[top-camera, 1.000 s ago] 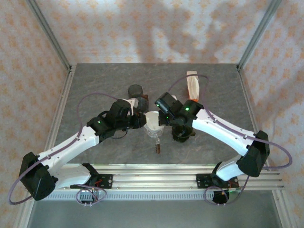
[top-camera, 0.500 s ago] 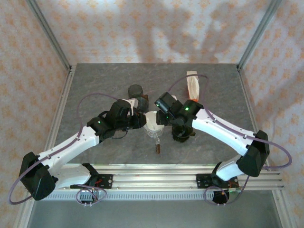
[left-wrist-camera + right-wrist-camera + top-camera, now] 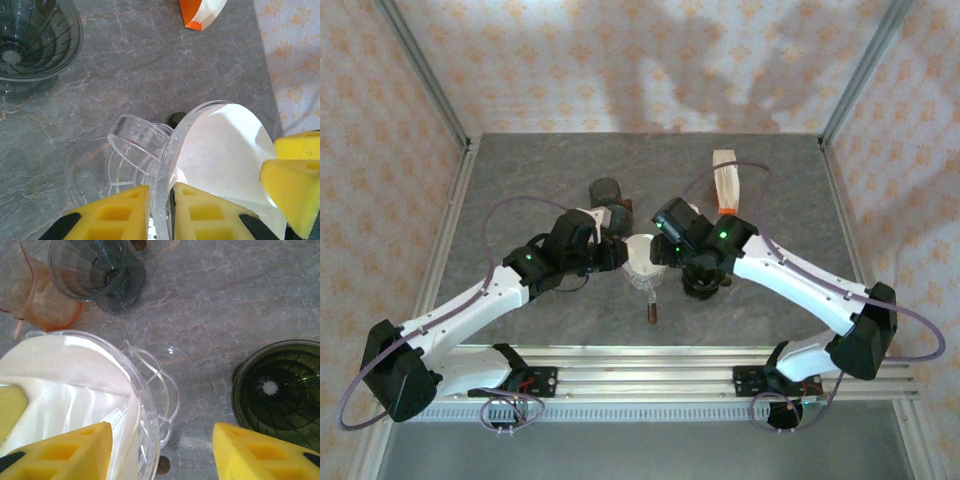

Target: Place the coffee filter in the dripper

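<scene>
- grey marbled table (image 3: 520,180), patterned walls (image 3: 620,60) round it, both arms meet mid-table.
- clear dripper (image 3: 132,145) stands upright btw the two grippers. we see the white coffee filter (image 3: 220,145) sitting inside it.
- left gripper (image 3: 161,192): narrow, pinching the dripper's rim w/ one finger outside and one inside on the paper.
- right gripper (image 3: 162,432): spread wide, holding nothing afaict. one finger is over the filter, the other out over bare table.
- we've also got a dark green dripper (image 3: 272,390), smoky grey dripper (image 3: 95,270), orange-tinted dripper (image 3: 45,310), and an orange/white packet (image 3: 725,180) further back.
</scene>
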### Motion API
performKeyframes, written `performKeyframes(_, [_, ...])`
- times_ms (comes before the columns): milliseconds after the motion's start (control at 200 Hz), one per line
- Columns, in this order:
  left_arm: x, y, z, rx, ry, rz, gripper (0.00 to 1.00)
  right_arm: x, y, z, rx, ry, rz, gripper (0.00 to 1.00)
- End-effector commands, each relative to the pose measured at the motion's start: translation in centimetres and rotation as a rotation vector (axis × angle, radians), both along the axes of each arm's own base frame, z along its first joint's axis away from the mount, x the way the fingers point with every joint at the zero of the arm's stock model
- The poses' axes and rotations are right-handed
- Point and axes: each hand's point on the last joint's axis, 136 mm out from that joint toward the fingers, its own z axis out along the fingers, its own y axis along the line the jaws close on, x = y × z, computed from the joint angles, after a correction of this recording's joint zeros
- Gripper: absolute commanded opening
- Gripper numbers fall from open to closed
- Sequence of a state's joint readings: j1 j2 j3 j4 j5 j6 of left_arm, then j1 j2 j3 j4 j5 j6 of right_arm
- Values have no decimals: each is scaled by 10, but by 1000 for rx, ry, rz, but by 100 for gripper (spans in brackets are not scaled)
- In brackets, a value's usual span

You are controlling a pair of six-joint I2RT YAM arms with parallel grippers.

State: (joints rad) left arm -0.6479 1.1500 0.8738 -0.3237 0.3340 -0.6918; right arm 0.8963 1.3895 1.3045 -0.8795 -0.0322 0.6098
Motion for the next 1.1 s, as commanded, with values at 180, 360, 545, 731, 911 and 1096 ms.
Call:
performKeyframes(180, [-5, 0, -12, 12, 35, -1, 19, -2, 3, -6, 6, 4, -9, 42])
performKeyframes(360, [-5, 0, -12, 10, 34, -2, 19, -1, 2, -7, -7, -2, -6, 32])
performKeyframes(545, [-5, 0, -12, 10, 32, -1, 19, 0, 3, -9, -13, 3, -5, 21])
performKeyframes(731, [-5, 0, -13, 11, 34, -1, 19, 0, 3, -9, -17, 2, 1, 8])
performKeyframes(911, [-5, 0, -14, 13, 35, -1, 19, 0, 4, -10, -23, 2, 6, 0])
performKeyframes(1096, [-5, 0, -14, 10, 36, 0, 19, 0, 3, -11, -31, 0, 5, 0])
